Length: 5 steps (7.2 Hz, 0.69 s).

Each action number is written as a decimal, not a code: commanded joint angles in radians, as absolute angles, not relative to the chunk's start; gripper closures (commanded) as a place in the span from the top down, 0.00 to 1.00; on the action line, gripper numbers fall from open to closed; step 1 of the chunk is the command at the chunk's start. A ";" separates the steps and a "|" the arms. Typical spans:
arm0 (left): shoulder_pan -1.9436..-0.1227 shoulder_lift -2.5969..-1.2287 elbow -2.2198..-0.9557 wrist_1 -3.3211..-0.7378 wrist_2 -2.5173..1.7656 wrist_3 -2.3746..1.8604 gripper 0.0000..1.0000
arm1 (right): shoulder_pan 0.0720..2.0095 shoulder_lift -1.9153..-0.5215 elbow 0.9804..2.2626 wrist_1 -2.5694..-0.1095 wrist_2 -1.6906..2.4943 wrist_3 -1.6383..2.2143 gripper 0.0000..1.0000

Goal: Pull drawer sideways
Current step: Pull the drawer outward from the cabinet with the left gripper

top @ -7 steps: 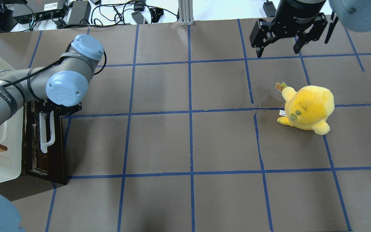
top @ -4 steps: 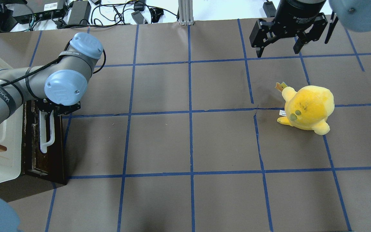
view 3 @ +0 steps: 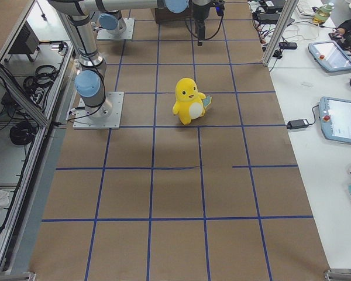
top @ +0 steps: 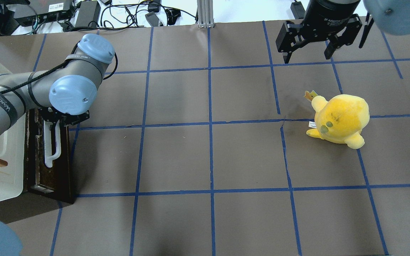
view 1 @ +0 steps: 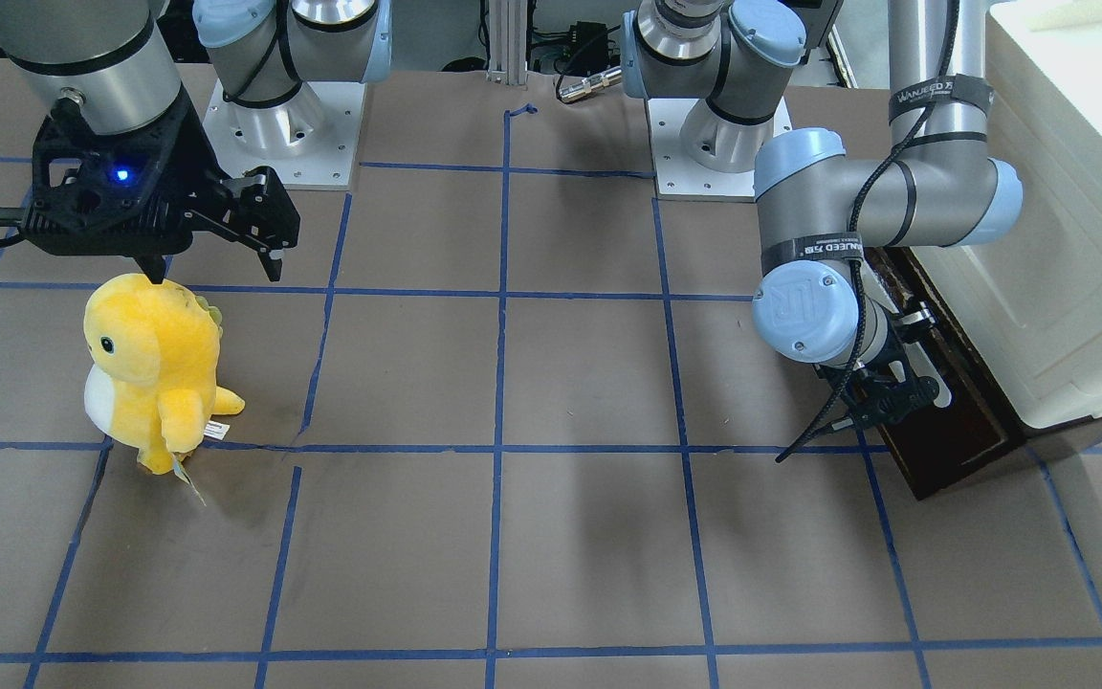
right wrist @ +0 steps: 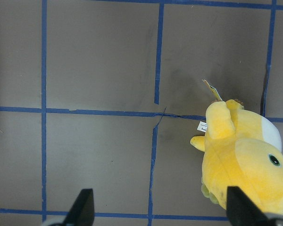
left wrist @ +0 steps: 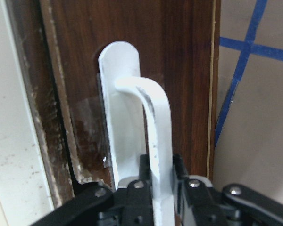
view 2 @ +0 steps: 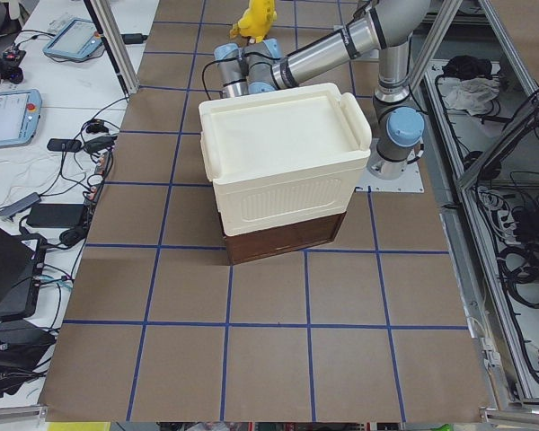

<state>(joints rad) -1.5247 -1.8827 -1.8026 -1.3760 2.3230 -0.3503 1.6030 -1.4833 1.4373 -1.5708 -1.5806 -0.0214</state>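
I'm looking at the drawer (top: 62, 170) sitting at the 9 o'clock edge of the surface (top: 205, 160) in the overhead view, under a cream-white boxy top (view 2: 283, 171). It is showing as dark brown wood, and its front panel is facing 3 o'clock, standing upright on the surface. The long white bar handle (top: 56, 142) is running along the panel from 12 to 6 o'clock, bowing out from a flat white mounting plate. In the left wrist view the left gripper (left wrist: 161, 175) is closing on the handle (left wrist: 156, 122), its fingers (left wrist: 144, 168) pressing either side of the bar. I'm unable to tell how far the drawer is standing out.
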 commanded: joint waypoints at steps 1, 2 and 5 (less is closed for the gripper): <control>-1.532 -1.890 -1.784 -1.397 2.322 -0.357 0.00 | 1.603 -1.483 1.437 -1.571 -1.580 -0.021 1.00; -1.535 -1.893 -1.767 -1.419 2.322 -0.365 0.00 | 1.603 -1.483 1.437 -1.571 -1.582 -0.023 1.00; -1.548 -1.902 -1.755 -1.439 2.315 -0.396 0.00 | 1.603 -1.483 1.437 -1.571 -1.580 -0.021 1.00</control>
